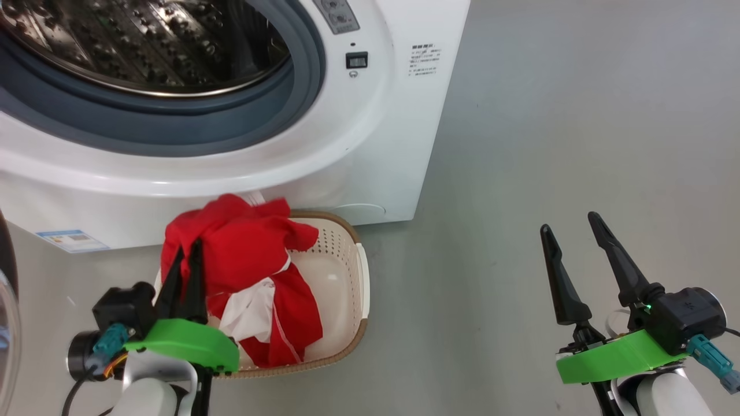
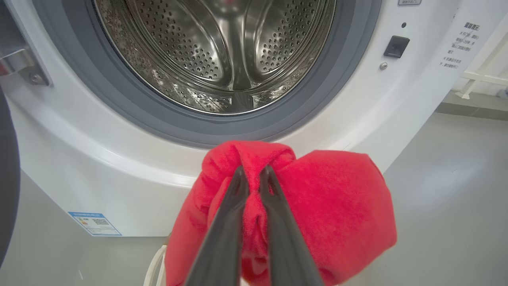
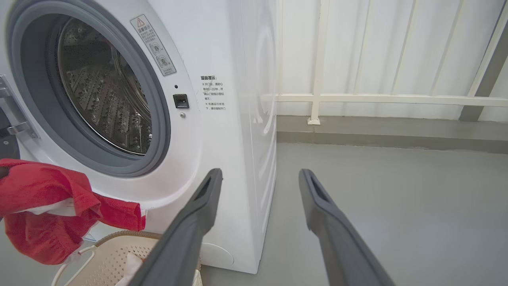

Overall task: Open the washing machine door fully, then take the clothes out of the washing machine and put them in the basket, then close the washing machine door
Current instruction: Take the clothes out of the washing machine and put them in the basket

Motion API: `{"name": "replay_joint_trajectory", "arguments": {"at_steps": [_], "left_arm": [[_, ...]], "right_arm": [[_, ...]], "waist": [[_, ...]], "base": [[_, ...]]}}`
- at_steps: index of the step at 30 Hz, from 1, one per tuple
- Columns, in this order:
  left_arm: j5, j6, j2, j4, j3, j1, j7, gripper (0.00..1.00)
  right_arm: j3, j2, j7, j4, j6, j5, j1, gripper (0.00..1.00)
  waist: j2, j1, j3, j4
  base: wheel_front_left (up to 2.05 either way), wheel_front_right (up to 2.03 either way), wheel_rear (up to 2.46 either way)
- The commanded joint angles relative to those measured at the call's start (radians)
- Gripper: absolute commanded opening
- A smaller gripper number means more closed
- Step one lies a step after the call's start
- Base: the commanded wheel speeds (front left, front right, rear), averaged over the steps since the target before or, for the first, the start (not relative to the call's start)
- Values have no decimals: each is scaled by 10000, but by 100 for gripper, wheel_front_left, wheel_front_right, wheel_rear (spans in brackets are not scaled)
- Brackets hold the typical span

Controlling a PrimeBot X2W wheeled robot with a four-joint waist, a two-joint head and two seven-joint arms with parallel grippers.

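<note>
L gripper (image 1: 188, 248): fingers pressed nearly together, pinching a fold of the clothes (image 1: 243, 242); the red bundle w/ white parts hangs from that pinch over the basket (image 1: 363, 271), all of it raised above the rim; held high, in my judgement, so the cloth clears the rim before release. The basket stands on the floor (image 1: 520, 144) just before the washing machine (image 1: 376, 115), below the mouth of the drum (image 1: 144, 46), near the front corner on the robot's right; that placing makes for a short carry. No cloth seen in the parts of the drum on view; deep interior not fully shown. Of the washing machine door (image 1: 4, 254) an edge is seen, swung out at the left; how far open, cannot tell. R gripper (image 1: 570, 222): fingers spread wide, nothing between them, over bare floor well apart from the basket; prob. parked clear, free for the door. Step in hand: depositing; release not yet done; door closing remains.
</note>
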Motion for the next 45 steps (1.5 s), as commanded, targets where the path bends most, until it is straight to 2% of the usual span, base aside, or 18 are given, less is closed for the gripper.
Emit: {"name": "replay_joint_trajectory", "arguments": {"at_steps": [1, 13, 14, 20, 23, 29, 40, 45], "left_arm": [[-125, -147, 125, 298, 384, -507, -225, 0], [-393, -1179, -375, 4935, 249, -2481, -526, 0], [-393, -1179, -375, 4935, 249, -2481, -526, 0], [-607, -1608, -474, 7295, 169, -3722, -16, 0], [-685, -1847, -491, 7988, 127, -4198, 223, 0], [-987, -2282, -518, 9144, 167, -4892, 999, 0], [-1110, -2354, -271, 9786, 78, -5542, 1820, 0], [-1124, -2337, -121, 9859, 31, -5709, 1882, 0]], "right_arm": [[289, -66, -63, -283, 60, -30, -126, 100], [462, -66, -63, -333, 60, -78, -543, 100], [462, -66, -63, -333, 60, -78, -543, 100], [576, -66, -63, -359, 60, -34, -818, 100], [567, -66, -63, -369, 60, -2, -920, 100], [719, -66, -63, -374, 60, 162, -1157, 100], [880, -66, -63, -328, 60, 340, -1590, 100], [894, -66, -63, -325, 60, 419, -1735, 100]], "waist": [[0, 0, 149, -39], [0, 0, 1163, -143], [0, 0, 1163, -143], [0, 0, 1766, -413], [0, 0, 2039, -514], [0, 0, 2563, -777], [0, 0, 3266, -1239], [0, 0, 3481, -1371]], "base": [[0, 0, 0], [0, 0, 0], [0, 0, 0], [0, 0, 0], [0, 0, 0], [0, 0, 0], [0, 0, 0], [0, 0, 0]]}}
